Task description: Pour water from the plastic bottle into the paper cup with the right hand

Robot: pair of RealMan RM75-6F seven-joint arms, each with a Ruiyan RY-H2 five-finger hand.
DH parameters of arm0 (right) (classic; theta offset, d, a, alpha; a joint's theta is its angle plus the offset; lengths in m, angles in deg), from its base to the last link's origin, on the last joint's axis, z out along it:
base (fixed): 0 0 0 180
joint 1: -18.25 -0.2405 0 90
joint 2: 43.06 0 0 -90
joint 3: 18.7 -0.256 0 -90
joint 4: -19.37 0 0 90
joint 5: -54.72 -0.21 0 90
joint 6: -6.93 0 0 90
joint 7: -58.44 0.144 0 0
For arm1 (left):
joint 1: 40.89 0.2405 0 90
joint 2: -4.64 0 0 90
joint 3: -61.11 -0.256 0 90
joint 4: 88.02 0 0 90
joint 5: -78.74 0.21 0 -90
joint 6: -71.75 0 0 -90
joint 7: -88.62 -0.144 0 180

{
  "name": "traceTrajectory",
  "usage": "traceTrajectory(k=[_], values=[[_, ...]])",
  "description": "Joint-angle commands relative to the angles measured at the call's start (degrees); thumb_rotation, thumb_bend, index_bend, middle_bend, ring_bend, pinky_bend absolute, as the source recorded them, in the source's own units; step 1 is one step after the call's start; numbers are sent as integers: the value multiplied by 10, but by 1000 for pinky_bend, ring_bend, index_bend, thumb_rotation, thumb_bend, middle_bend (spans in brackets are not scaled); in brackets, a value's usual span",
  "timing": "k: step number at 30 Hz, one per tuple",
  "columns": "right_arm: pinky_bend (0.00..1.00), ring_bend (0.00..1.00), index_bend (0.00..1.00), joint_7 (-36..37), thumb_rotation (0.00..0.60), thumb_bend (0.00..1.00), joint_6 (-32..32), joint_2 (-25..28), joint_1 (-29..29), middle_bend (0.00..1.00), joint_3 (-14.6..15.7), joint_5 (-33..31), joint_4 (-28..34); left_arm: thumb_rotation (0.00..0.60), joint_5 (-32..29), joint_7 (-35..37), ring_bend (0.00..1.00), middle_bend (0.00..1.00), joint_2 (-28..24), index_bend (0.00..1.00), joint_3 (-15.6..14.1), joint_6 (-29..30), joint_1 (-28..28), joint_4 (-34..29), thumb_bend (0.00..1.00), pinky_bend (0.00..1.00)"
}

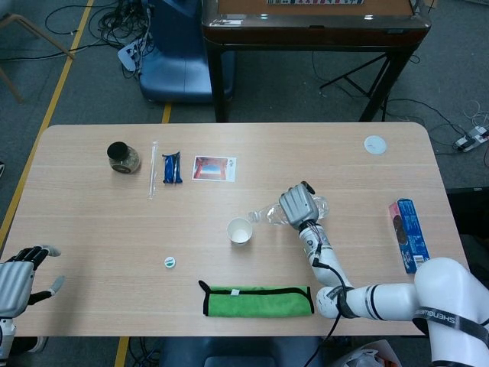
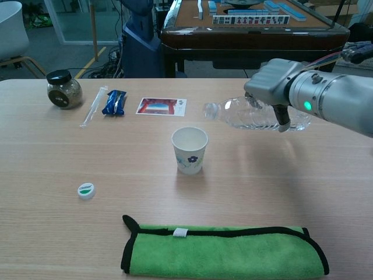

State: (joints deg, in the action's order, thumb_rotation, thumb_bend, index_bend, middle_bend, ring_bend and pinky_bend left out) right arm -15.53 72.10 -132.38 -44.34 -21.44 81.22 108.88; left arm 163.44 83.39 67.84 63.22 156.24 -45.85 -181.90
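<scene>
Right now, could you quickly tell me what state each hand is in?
Left hand: open, fingers apart, holding nothing, at the table's near left edge.
Right hand: grips the plastic bottle, tipped almost level, mouth towards the paper cup.

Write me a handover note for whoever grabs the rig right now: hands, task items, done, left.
Right robot hand: holds the plastic bottle above the table, tipped about level, open mouth pointing toward the paper cup.
Left robot hand: open, idle at the near left table edge.
Paper cup: upright mid-table; the bottle mouth sits just to its right and higher, not yet over the rim.
Bottle cap: lying on the table, left of the cup.
Done: bottle uncapped, lifted, tilted.
Left: bring the mouth over the cup, tip further, pour. No stream visible yet; I cannot tell whether the cup holds any water.
</scene>
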Motion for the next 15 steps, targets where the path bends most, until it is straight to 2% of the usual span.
traceTrajectory(k=[1,15], values=[[478,479,556,-5,600,325,1,-5,-3,611,2,-1,-5,600,-1,3,316,332,-1,368,0,0,0,-1,229,504],[479,479,557,-50,600,326,18,-22,-15,612,15,-7,-14,600,0,3,316,332,-3,368,0,0,0,-3,229,504]])
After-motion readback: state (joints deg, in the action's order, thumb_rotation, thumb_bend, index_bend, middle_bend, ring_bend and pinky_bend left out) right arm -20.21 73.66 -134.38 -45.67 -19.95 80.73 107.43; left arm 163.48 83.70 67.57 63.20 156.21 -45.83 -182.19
